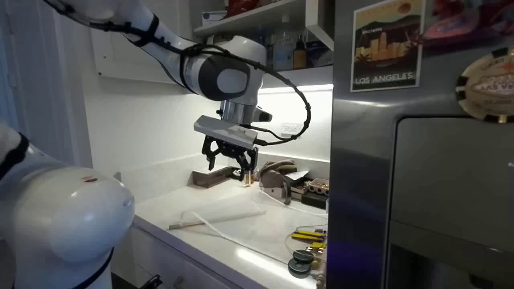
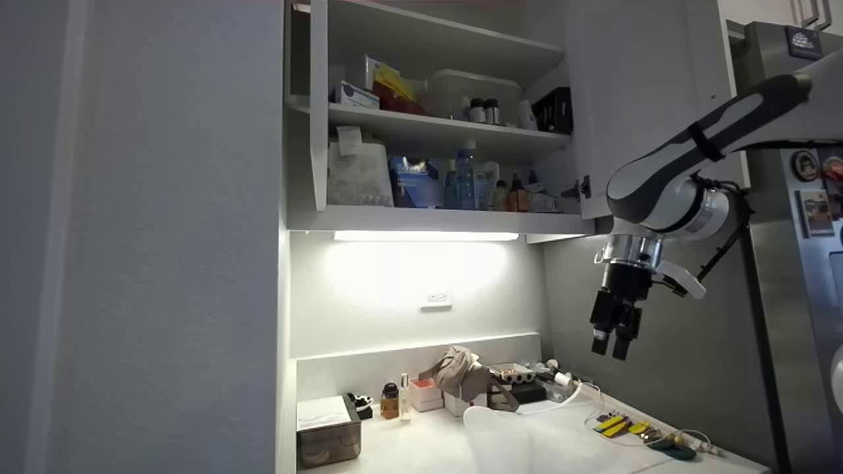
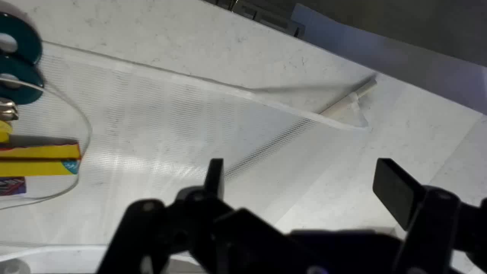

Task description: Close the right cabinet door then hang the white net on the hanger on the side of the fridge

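The fridge (image 1: 361, 160) looms largest, grey stainless steel with a soft sheen, seen in both exterior views. The wall cabinet (image 2: 428, 220) is a plain white box, and the counter (image 3: 152, 34) a flat white top flecked with fine grey. In an exterior view the right cabinet door (image 2: 645, 99), a smooth, flat white rectangle, stands swung open. The white net (image 3: 152, 114) lies across the counter, a fine see-through mesh bordered by a slim white band, one end curling up a little. Above it hangs the black gripper (image 3: 302, 182), all angular links, its jaws spread wide, with mesh and countertop visible between the blocky fingertips. The Los Angeles card (image 1: 386, 46) is a pale-bordered rectangle against the steel. At one end of the net sit dark green rings (image 3: 30, 38), smooth and round, and near them straight-edged yellow strips (image 3: 38, 168).
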